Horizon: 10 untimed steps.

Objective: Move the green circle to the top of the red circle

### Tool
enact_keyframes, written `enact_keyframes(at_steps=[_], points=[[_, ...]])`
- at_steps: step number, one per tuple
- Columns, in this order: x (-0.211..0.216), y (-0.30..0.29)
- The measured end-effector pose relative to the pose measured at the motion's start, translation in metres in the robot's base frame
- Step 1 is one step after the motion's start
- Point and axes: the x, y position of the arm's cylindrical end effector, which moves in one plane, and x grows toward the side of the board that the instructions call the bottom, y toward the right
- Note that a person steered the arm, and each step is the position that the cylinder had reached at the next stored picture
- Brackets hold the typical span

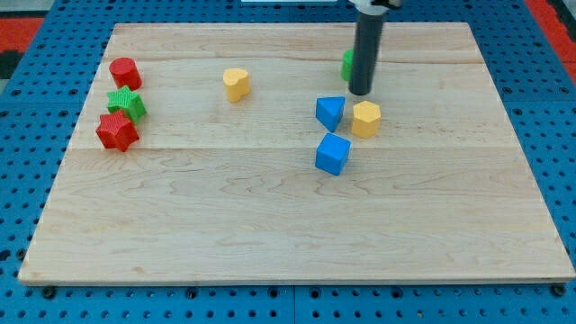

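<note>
The green circle [346, 64] sits at the view's upper middle, mostly hidden behind my rod. My tip [361, 92] rests on the board just right of and below it, touching or nearly touching it. The red circle [124, 72] stands at the view's upper left, far to the left of the green circle.
A green star [126, 103] and a red star [117, 131] lie just below the red circle. A yellow heart-like block [237, 84] sits between the two circles. A blue triangle-like block [330, 112], a yellow hexagon [365, 118] and a blue cube [332, 154] cluster below my tip.
</note>
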Motion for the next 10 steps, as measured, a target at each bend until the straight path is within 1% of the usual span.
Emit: enact_keyframes(at_steps=[2, 3, 4, 5, 6, 7, 8, 9, 10], points=[[0.0, 0.065], [-0.025, 0.076], [-0.062, 0.041], [-0.074, -0.041], [-0.058, -0.029], [-0.042, 0.017], [-0.063, -0.077], [-0.057, -0.078], [-0.052, -0.052]])
